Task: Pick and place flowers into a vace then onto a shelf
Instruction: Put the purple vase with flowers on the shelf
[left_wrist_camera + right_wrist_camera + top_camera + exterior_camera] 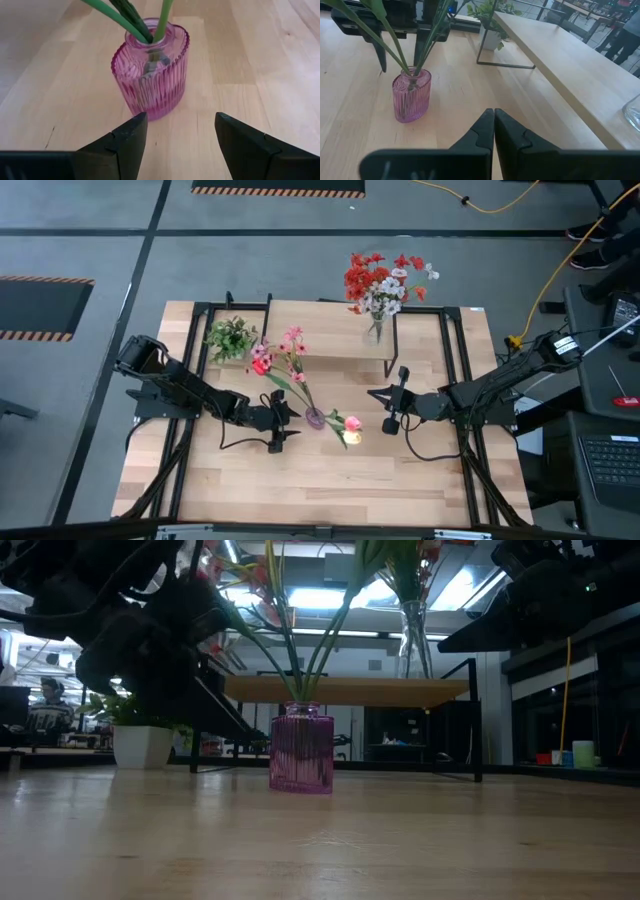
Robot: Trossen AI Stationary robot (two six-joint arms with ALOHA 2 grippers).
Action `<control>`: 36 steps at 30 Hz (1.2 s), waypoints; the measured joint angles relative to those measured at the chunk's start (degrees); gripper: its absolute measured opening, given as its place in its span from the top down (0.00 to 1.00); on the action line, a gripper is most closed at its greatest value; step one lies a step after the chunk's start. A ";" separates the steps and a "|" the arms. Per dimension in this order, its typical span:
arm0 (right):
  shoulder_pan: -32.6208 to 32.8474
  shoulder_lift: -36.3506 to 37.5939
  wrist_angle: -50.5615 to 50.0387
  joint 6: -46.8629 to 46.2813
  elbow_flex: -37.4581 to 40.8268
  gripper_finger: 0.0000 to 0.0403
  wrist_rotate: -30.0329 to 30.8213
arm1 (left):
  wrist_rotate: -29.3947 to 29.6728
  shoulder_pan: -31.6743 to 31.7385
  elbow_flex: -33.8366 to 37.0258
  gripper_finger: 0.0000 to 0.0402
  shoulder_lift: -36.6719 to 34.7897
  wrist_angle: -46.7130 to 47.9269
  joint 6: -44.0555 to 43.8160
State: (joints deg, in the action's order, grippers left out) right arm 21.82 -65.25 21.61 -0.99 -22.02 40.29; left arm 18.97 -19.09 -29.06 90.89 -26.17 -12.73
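Wood table point(400, 480), pink vase point(315, 418) between open left gripper point(285, 423), shut right gripper point(385, 408)

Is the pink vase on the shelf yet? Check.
No, the pink vase stands on the tabletop, beside the shelf.

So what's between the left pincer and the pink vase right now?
Nothing: in the left wrist view only bare tabletop separates the open left pincer from the pink vase, which holds green flower stems.
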 joint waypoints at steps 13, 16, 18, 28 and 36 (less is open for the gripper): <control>0.00 0.00 -0.03 0.00 0.00 0.96 0.00 | 0.13 2.37 -0.02 0.44 5.39 -5.68 2.01; -0.02 0.00 -0.04 0.02 -0.02 0.96 0.00 | 0.47 3.44 -0.02 0.44 6.91 -7.65 3.55; -0.01 0.00 -0.04 0.02 0.00 0.96 0.01 | 0.44 4.14 -0.02 0.44 7.06 -7.65 4.02; -0.01 0.00 -0.04 0.04 -0.01 0.96 0.00 | -6.16 6.53 -0.02 0.44 7.04 -12.92 8.76; 0.00 0.00 -0.04 0.02 -0.01 0.96 0.00 | -10.08 8.65 -0.02 0.44 7.04 -13.16 8.53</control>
State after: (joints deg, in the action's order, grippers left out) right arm 21.82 -65.25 21.56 -0.97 -22.03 40.29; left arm 8.90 -10.44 -29.08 97.93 -39.33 -4.21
